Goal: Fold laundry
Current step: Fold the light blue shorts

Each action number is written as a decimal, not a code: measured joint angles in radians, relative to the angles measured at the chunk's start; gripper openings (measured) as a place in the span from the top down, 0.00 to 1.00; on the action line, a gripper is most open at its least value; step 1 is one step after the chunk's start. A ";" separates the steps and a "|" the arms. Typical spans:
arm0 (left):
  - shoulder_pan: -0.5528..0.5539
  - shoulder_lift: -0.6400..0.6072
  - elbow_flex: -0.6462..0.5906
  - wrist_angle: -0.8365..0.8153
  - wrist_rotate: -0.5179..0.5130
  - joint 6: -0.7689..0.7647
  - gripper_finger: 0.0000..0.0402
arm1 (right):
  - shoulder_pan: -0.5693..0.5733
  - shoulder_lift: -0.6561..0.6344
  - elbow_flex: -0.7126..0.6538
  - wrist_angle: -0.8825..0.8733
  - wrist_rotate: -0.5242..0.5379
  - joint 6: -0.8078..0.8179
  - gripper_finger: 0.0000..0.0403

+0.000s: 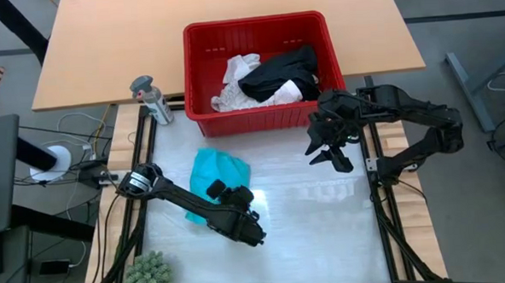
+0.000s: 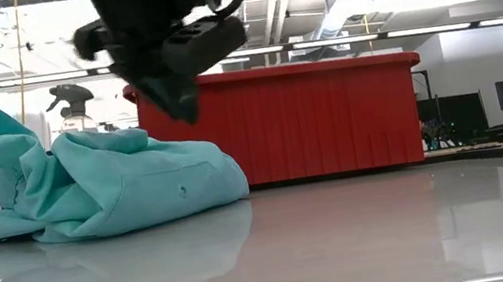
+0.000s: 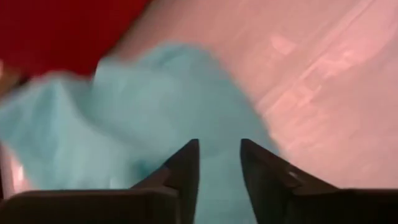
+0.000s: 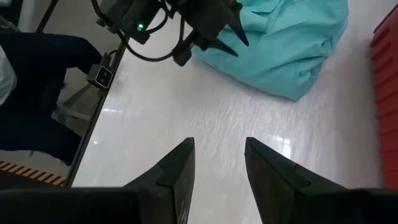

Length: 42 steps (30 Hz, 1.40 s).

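A teal garment (image 1: 218,170) lies in a crumpled heap on the white table top, in front of the red basket (image 1: 256,25). It also shows in the low view (image 2: 107,189) and the left wrist view (image 3: 143,118). My left gripper (image 1: 219,192) hangs just above the heap's near edge, slanting down toward it, open (image 3: 219,144), with a gap to the cloth in the low view (image 2: 188,110). My right gripper (image 1: 330,159) waits open (image 4: 219,142) above the table by the basket's near right corner. A black garment (image 1: 279,72) and white ones (image 1: 241,69) lie in the basket.
A spray bottle (image 1: 152,99) stands left of the basket. A small green fuzzy plant (image 1: 147,274) sits at the table's near left corner. The white table top (image 1: 324,224) lies bare to the right of the teal heap.
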 joint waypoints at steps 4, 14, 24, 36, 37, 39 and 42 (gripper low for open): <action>0.000 0.000 0.000 0.037 -0.027 0.113 0.58 | 0.000 0.000 0.000 -0.005 0.000 0.000 0.59; 0.035 -0.009 0.000 -0.259 0.020 -0.181 0.49 | 0.000 0.000 0.000 -0.026 0.000 -0.011 0.59; 0.010 -0.275 -0.227 -0.191 0.135 -0.357 0.49 | 0.000 0.000 0.000 -0.043 0.000 -0.029 0.59; 0.069 -0.330 -0.361 0.189 0.190 -0.195 0.49 | 0.000 0.000 0.000 -0.065 -0.001 -0.010 0.59; 0.074 -0.330 -0.353 0.177 0.184 -0.196 0.49 | 0.000 0.000 0.000 -0.068 0.000 -0.010 0.59; 0.084 -0.330 -0.344 0.166 0.187 -0.201 0.49 | 0.000 0.000 0.000 -0.076 -0.001 -0.010 0.59; 0.097 -0.320 -0.342 0.211 0.207 -0.190 0.49 | 0.000 0.000 0.000 -0.076 -0.001 -0.010 0.59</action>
